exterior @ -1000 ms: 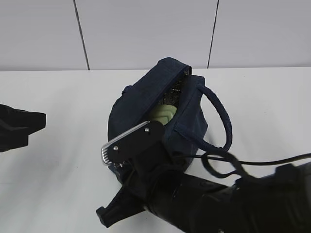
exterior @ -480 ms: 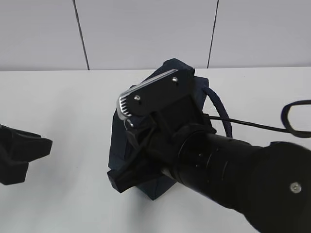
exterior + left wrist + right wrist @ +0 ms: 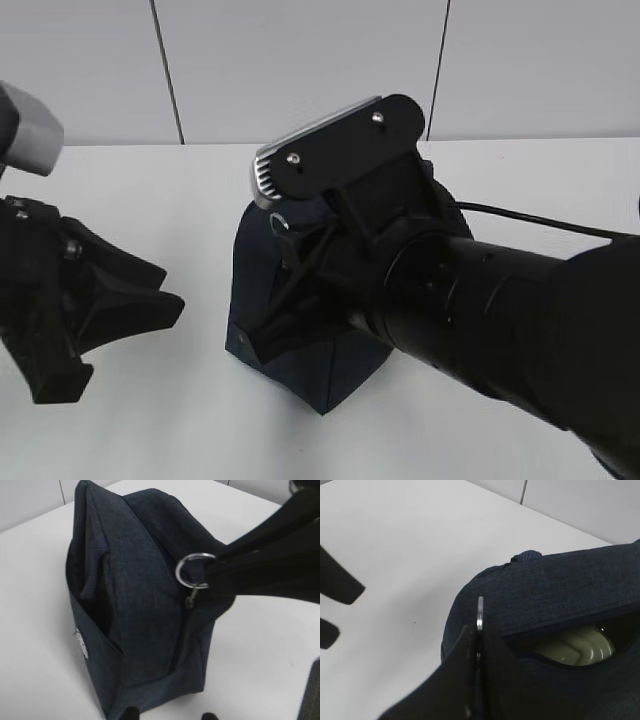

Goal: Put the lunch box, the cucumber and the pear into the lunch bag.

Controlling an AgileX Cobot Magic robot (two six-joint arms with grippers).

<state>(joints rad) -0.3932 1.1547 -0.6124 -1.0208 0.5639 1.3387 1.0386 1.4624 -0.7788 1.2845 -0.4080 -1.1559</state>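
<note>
White tabletop carries the lunch bag at centre. My right gripper is clamped on its zipper ring; the lunch box shows inside at four o'clock. My left gripper, at nine o'clock, stands spread apart.

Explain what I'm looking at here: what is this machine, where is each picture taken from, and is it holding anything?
This is a robot with two arms, each ending in jaws. The wide picture looks at the white table from the front; the other two come from cameras on each wrist. The right arm reaches over a dark navy lunch bag, its jaws shut on the metal zipper ring. Through the bag's opening, the right wrist picture shows the pale green lid of a lunch box inside. The left arm hangs beside the bag, jaws open, holding nothing. No cucumber or pear shows.
</note>
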